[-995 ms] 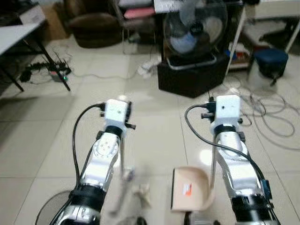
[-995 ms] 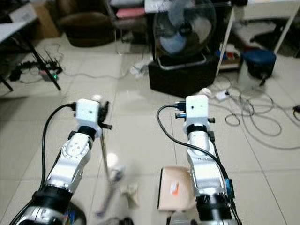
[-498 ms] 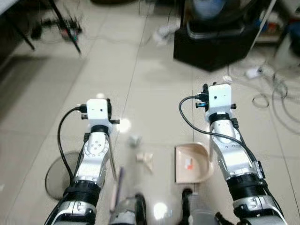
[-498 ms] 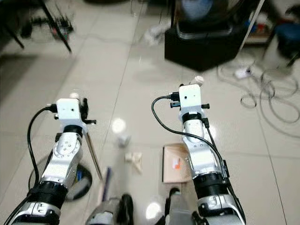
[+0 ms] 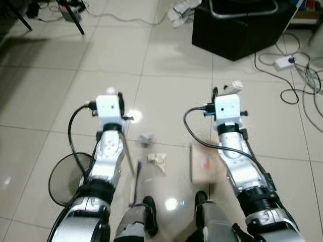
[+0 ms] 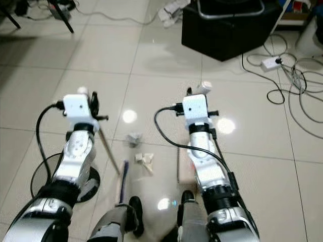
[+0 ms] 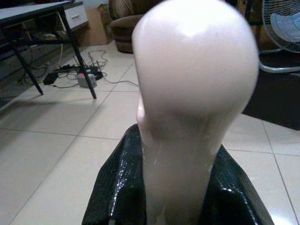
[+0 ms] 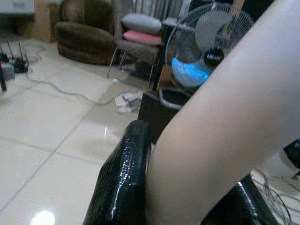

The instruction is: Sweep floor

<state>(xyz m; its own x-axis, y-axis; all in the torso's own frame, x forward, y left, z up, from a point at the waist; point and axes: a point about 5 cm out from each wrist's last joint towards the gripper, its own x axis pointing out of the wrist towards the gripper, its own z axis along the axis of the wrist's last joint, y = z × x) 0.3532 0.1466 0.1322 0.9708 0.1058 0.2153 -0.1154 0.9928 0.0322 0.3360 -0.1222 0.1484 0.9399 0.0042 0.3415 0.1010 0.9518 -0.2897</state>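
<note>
My left gripper (image 7: 180,187) is shut on the rounded pale top of the broom handle (image 7: 194,93). In the eye views the thin broom shaft (image 5: 129,156) slants down from the left arm to the dark brush (image 5: 134,189), which rests on the tiles left of a scrap of pale paper (image 5: 157,160). A small grey crumpled bit (image 5: 146,138) lies just beyond the scrap. My right gripper (image 8: 187,187) is shut on the beige dustpan handle (image 8: 220,112). The dustpan (image 5: 204,164) is blurred and sits low on the floor, right of the paper and beside the right arm.
A black box (image 5: 242,25) stands ahead on the right, with a white power strip (image 5: 284,61) and loose cables (image 5: 308,75) beside it. A round dark mesh bin stands by my left side. Table legs (image 5: 73,15) stand at the far left. My feet (image 5: 149,224) are just behind the brush.
The head view has tipped down toward the floor, so the fan and furniture have slid out of the picture. Both grippers keep their hold. The dustpan now looks blurred and narrower.
</note>
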